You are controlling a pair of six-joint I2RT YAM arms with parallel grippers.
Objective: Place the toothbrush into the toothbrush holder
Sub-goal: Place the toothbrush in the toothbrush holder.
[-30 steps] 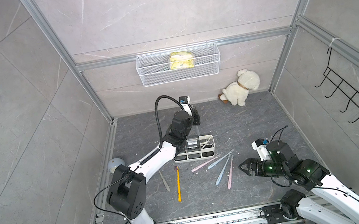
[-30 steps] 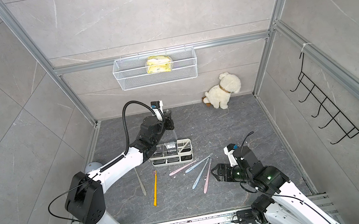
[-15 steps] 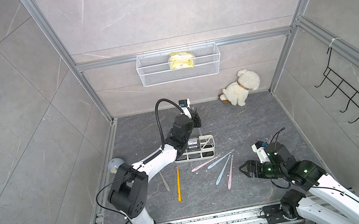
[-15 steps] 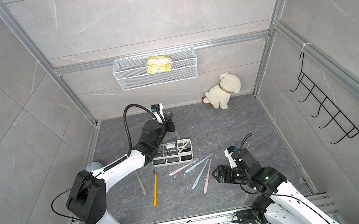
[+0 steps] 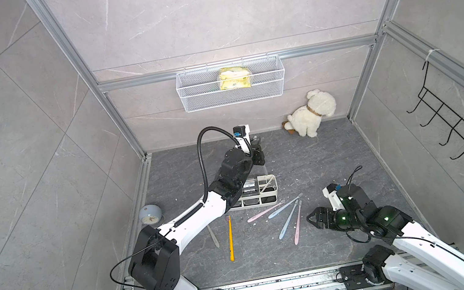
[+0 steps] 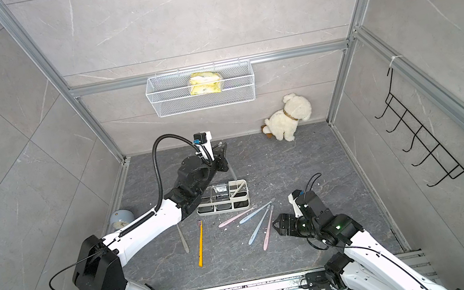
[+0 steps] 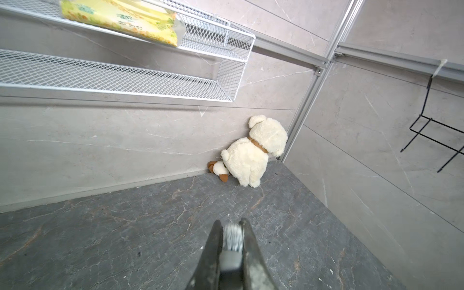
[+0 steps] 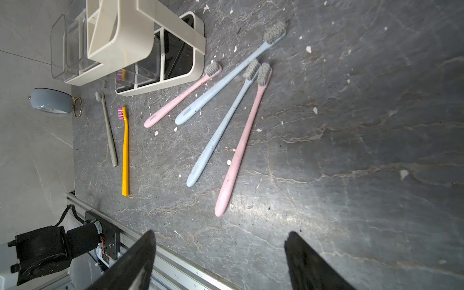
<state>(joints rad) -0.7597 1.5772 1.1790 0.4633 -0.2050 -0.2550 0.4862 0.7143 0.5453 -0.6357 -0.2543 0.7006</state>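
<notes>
My left gripper point(image 7: 231, 222) is shut on a toothbrush point(image 7: 232, 238); its grey-white bristle head sits between the jaws. In both top views this gripper point(image 5: 257, 151) point(image 6: 221, 157) hangs above the far end of the toothbrush holder point(image 5: 261, 192) point(image 6: 224, 200), and the thin handle point(image 5: 265, 168) point(image 6: 233, 174) points down toward it. The holder point(image 8: 150, 45) is a white caddy with clear cups, and a slanted white bar in its slotted end. My right gripper point(image 8: 221, 233) point(image 5: 313, 218) is open and empty, low over the floor to the right of the loose toothbrushes.
Several toothbrushes lie on the dark floor: pink point(image 8: 236, 155), blue point(image 8: 221, 125), yellow point(image 8: 125, 155) and grey point(image 8: 109, 133). A blue-grey clock point(image 5: 150, 215) sits by the left wall and a plush dog point(image 5: 312, 115) in the back corner. A wire basket point(image 5: 233, 94) and a black hook rack point(image 5: 461, 137) hang on the walls.
Almost nothing: my right gripper has sunk slightly toward the floor. My left gripper keeps its hold above the holder.
</notes>
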